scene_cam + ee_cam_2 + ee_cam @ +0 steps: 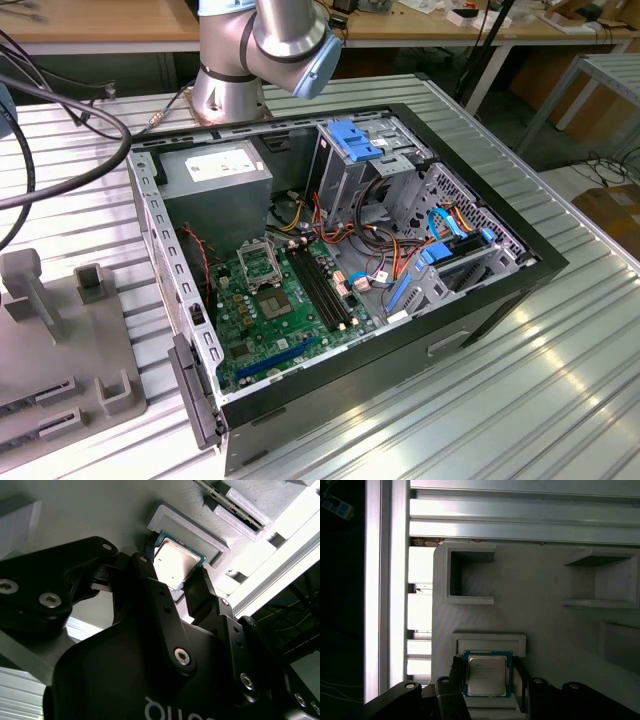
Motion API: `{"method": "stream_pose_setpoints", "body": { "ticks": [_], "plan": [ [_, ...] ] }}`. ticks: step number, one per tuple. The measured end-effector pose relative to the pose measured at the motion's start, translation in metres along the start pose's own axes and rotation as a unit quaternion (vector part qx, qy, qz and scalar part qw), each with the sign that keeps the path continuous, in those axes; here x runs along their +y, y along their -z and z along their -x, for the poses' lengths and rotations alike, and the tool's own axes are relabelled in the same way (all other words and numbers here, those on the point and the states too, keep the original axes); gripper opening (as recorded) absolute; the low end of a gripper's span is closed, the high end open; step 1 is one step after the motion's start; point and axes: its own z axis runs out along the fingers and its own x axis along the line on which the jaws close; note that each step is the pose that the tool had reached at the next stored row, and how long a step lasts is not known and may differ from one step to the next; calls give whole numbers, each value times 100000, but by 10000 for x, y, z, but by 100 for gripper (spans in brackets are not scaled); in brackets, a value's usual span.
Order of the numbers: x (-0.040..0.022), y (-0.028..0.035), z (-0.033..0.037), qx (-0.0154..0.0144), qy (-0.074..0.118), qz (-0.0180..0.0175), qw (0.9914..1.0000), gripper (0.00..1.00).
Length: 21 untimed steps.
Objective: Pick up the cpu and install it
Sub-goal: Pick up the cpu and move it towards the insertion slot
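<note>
The exterior view takes in the wider scene: the arm (268, 40) rises from the far side of a ribbed metal tabletop (530, 400), where an open computer case (480, 300) lies with its green board (290, 325) and square socket (262, 262) exposed. A grey fixture tray (60, 340) sits apart from the case, towards the exterior view's left.

In the second wrist view the black gripper (174, 575) reaches down over that tray (100, 510). The cpu (175, 560), silvery face up, lies in a raised grey seat (200, 532), flanked by one of the fingers (150, 580) on each side.

The first wrist view looks along the tray (540, 605). Here the gripper (487, 680) is closing on two opposite edges of the cpu (487, 672), which sits at its seat (490, 644)
</note>
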Motion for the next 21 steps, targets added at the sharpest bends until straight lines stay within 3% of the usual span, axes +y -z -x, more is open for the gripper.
{"method": "stream_pose_setpoints", "body": {
  "ticks": [21],
  "plan": [
    [0,11,3,2,0,-3,100000,47]
  ]
}}
